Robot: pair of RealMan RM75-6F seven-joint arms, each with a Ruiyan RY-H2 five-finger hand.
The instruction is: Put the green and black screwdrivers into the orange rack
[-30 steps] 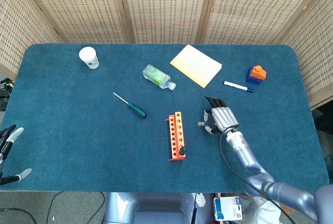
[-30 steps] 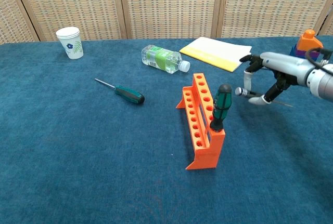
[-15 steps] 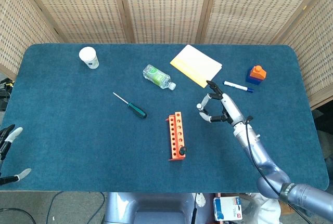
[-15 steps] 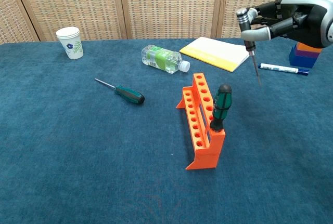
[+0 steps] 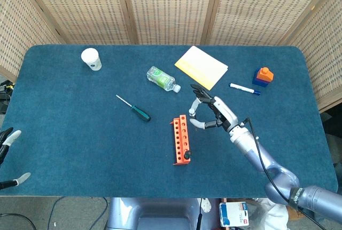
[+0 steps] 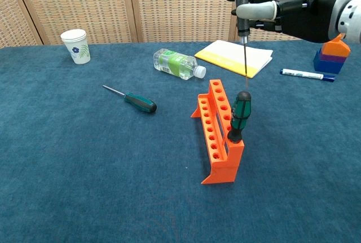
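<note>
While the right hand has its fingers clamped on a slim metal screwdriver, shaft vertical above the orange rack: align tip over a free hole, lower plumb.

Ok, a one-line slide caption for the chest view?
Right hand holds a slim metal-handled screwdriver upright above the orange rack, one screwdriver already slotted.

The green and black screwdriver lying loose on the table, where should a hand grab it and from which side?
Grip the screwdriver by its thick green and black handle, coming down from above. It lies flat on the table, thin shaft toward the paper cup, with open cloth on both sides for fingers. The left hand is farther but empty.
</note>
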